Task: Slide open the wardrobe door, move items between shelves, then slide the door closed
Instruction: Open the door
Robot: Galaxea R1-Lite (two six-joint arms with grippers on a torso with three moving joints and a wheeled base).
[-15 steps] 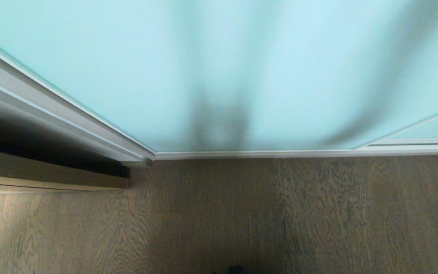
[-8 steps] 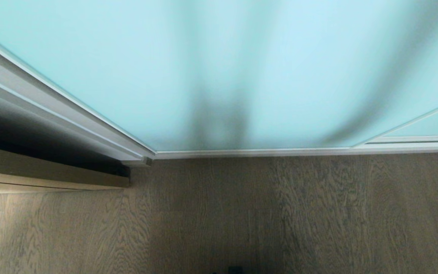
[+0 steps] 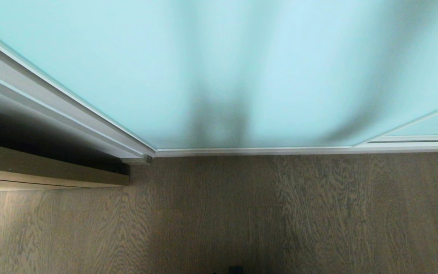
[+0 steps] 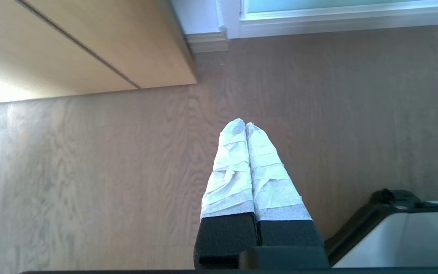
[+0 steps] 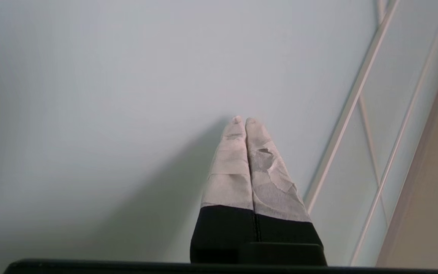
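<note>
The sliding wardrobe door (image 3: 219, 68), frosted pale blue-green glass in a thin white frame, fills the upper half of the head view and stands shut. The items and the shelves are hidden behind it. Neither arm shows in the head view. In the right wrist view my right gripper (image 5: 242, 120) is shut and empty. Its taped tips point at the door's glass (image 5: 127, 95) and lie very close to it; I cannot tell whether they touch. My left gripper (image 4: 245, 123) is shut, holds nothing, and hangs parked above the floor.
Brown wood-grain floor (image 3: 242, 213) runs up to the door's bottom rail (image 3: 280, 152). A light wood cabinet front (image 3: 51, 175) stands at the left, beyond a dark gap. A second glass panel (image 3: 432, 127) overlaps at the right. My own base (image 4: 401, 236) is beside the left gripper.
The whole head picture has shifted up very slightly. The door, the cabinet and the floor keep their places relative to each other.
</note>
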